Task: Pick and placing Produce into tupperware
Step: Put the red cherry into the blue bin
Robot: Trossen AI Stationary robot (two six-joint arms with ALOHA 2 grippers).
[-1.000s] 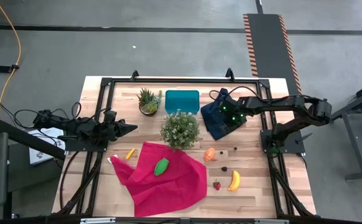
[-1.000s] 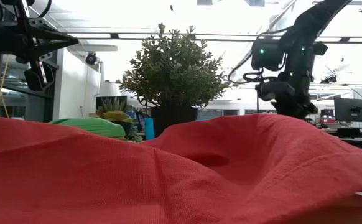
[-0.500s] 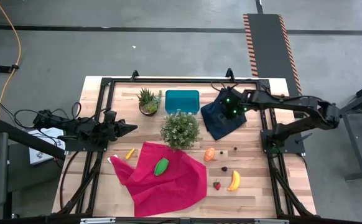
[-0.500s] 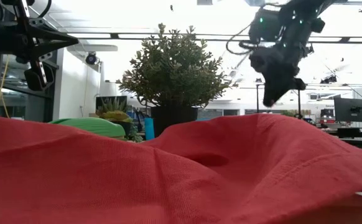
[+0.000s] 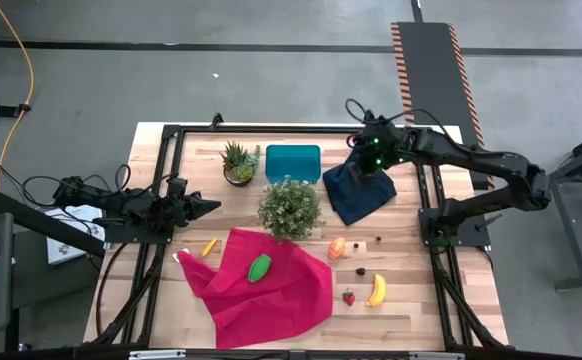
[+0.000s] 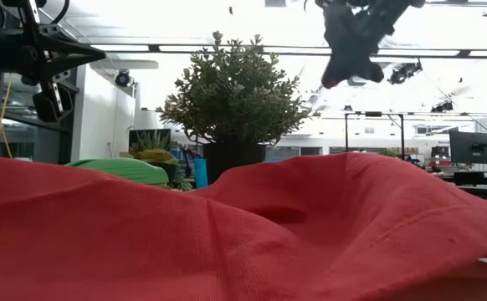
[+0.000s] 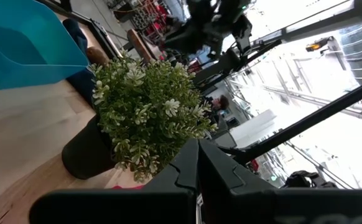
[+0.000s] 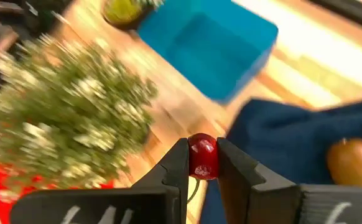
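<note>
Right gripper (image 8: 202, 163) pinches a red cherry (image 8: 203, 155) above the navy cloth (image 5: 359, 194) — tub (image 5: 292, 163) empty, most produce waiting; left gripper (image 5: 211, 207) clenched, idle.

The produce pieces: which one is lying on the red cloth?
The green piece. It alone rests on the red cloth; the banana, strawberry and orange pieces lie on bare wood to the cloth's right.

Teal tub (image 5: 292, 161), navy cloth (image 5: 359, 193), red cloth (image 5: 261, 290), yellow banana (image 5: 376, 290), perhaps orange fruit (image 5: 338, 247).
</note>
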